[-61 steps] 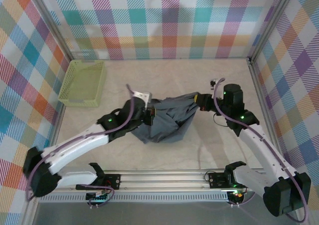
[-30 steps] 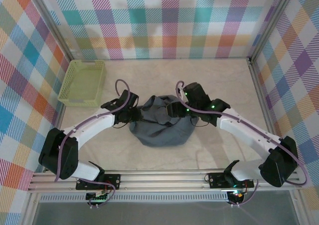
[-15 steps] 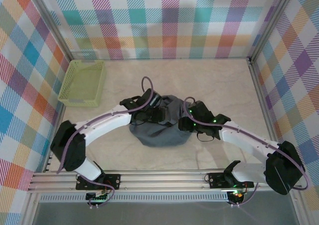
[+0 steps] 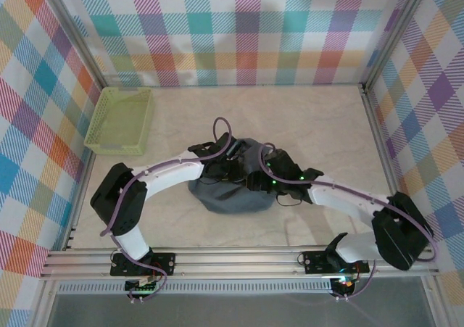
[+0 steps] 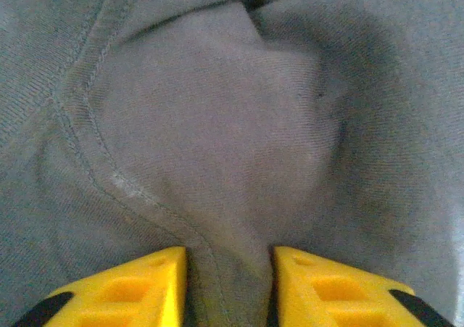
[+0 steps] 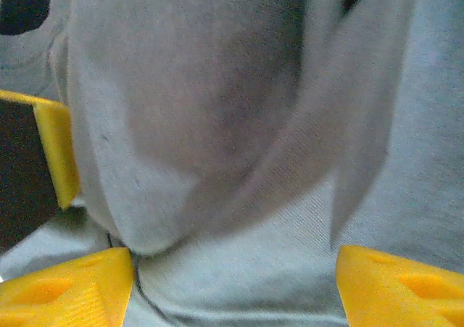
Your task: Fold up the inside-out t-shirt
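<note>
The dark grey t-shirt (image 4: pixel 230 194) lies bunched in a rounded heap at the middle of the tabletop (image 4: pixel 319 124), well apart from the green basket (image 4: pixel 119 120) at the far left; no neat fold shows yet, so this looks like the early gathering and straightening step. Both arms reach in over the top of the heap. The left pincer (image 5: pixel 228 291) is set narrow, with a ridge of cloth beside a stitched seam rising between its yellow fingertips (image 5: pixel 145 287); whether it truly grips that ridge I cannot tell. The right pincer (image 6: pixel 232 283) is spread wide just above the cloth, a loose flap hanging ahead of it, nothing pinched. Next, each pincer probably needs a firm hold on a hem or shoulder, then a pull apart to spread the shirt flat before folding; grabbing several layers at once could keep it bunched.
</note>
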